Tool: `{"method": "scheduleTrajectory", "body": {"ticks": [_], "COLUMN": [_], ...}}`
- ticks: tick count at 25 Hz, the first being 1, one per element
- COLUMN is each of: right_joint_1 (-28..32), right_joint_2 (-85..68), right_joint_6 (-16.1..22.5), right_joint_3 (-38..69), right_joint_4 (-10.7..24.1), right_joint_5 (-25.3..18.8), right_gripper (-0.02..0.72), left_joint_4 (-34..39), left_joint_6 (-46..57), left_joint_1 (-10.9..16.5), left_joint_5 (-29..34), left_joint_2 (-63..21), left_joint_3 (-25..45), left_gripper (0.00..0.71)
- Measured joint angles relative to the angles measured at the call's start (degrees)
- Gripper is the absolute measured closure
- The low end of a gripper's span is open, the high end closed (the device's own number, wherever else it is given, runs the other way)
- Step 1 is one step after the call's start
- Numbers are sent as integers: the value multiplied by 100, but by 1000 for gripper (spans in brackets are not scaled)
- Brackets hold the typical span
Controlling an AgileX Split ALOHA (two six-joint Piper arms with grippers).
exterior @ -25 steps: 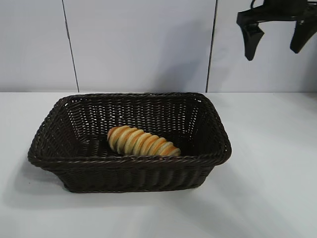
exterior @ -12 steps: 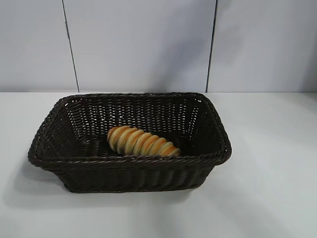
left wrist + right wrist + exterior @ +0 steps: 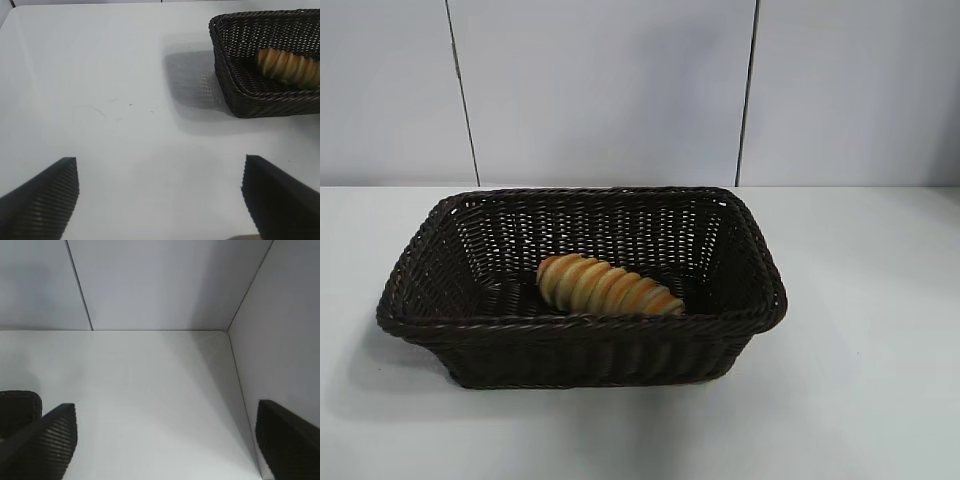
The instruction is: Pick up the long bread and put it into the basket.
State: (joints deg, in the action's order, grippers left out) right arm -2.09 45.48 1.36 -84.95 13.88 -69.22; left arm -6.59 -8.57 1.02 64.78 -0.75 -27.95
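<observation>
A: Surface? White table (image 3: 860, 400), matte, a few faint scuffs in the left wrist view.

B: Backdrop: pale grey wall panels (image 3: 600, 90), with thin dark vertical seams (image 3: 460, 90) at 11 and 1 o'clock.

A: The right wrist view shows a side wall (image 3: 285, 340) meeting the back panels at a corner.

B: Light soft, from above; a shadow falls on the table at 8 o'clock.

left claw (image 3: 160, 192): black, wedge-shaped fingers, ribbed inner pads | right claw (image 3: 165, 437): black, wedge-shaped, ribbed pads
</observation>
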Motion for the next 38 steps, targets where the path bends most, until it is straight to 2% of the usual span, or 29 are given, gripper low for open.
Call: {"method": "scheduleTrajectory", "body": {"ticks": [3, 7, 16, 18, 28, 38], "right_joint_1": [0, 0, 0, 0, 0, 0], "right_joint_2": [-568, -1206, -2671, -3012, -4603, -4668], "right_joint_6": [35, 54, -51, -101, -136, -136], "right_joint_3": [510, 1279, 2999, 3276, 4416, 5141], "right_joint_4": [-19, -139, -1191, -1321, -1388, -1566], "right_joint_5": [314, 471, 482, 481, 463, 224], "right_gripper": [8, 9, 9, 9, 8, 8], "left_joint_4": [0, 0, 0, 0, 0, 0], "left_joint_6": [0, 0, 0, 0, 1, 1], "left_joint_1": [0, 0, 0, 0, 0, 0], "left_joint_5": [0, 0, 0, 0, 0, 0], "left_joint_2": [0, 0, 0, 0, 0, 0], "left_joint_3": [0, 0, 0, 0, 0, 0], "left_gripper": [67, 67, 67, 67, 67, 67]}}
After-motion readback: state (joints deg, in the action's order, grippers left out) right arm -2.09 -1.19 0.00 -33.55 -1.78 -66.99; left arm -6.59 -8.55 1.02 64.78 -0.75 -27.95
